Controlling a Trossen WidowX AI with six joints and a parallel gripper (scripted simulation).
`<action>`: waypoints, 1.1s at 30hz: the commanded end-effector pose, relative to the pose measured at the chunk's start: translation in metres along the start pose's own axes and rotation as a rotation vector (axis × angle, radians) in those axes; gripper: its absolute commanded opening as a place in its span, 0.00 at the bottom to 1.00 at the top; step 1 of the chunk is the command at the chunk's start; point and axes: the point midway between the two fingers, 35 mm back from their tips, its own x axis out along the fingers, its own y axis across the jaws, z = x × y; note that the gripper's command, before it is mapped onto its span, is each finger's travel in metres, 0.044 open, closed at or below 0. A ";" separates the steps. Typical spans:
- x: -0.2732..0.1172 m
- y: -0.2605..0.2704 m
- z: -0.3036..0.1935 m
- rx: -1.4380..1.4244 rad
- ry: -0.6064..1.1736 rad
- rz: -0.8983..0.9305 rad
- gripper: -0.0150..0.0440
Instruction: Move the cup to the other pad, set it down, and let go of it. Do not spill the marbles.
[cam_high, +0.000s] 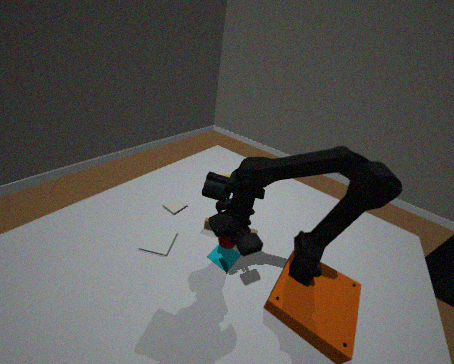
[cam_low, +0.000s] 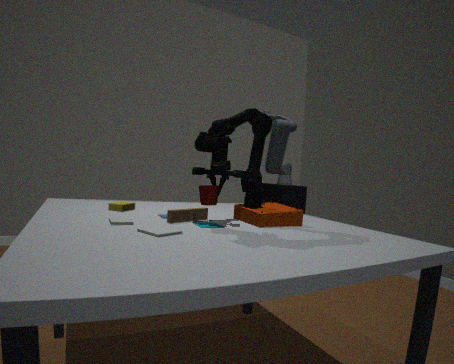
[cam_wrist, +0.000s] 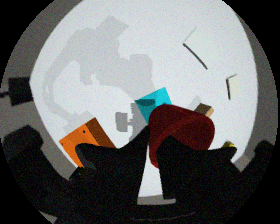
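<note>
The red cup (cam_high: 226, 243) (cam_low: 208, 195) (cam_wrist: 175, 120) is in the air, close to upright in the exterior view. My gripper (cam_low: 217, 186) (cam_wrist: 151, 128) is shut on its wall. The teal pad (cam_high: 215, 256) (cam_low: 201, 224) (cam_wrist: 162, 94) lies flat on the table. The cup is above the table near this pad, and a shadow falls on part of the pad. The blue pad (cam_low: 163, 216) shows only as a sliver behind the wooden block. The marbles cannot be seen in any view.
The wooden block (cam_low: 187, 215) (cam_wrist: 203, 109) stands between the two pads. A yellow block (cam_low: 121, 206) (cam_wrist: 228, 145) lies farther back. Two thin pale tiles (cam_high: 175, 206) (cam_low: 160, 232) lie off to the side. The orange base (cam_high: 340, 300) (cam_low: 270, 215) (cam_wrist: 80, 140) carries the arm.
</note>
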 end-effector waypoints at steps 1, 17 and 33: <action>0.000 0.003 0.000 0.005 0.003 -0.002 0.25; 0.020 0.004 0.001 0.005 0.003 -0.002 0.25; 0.041 0.005 0.002 0.005 0.003 -0.001 0.25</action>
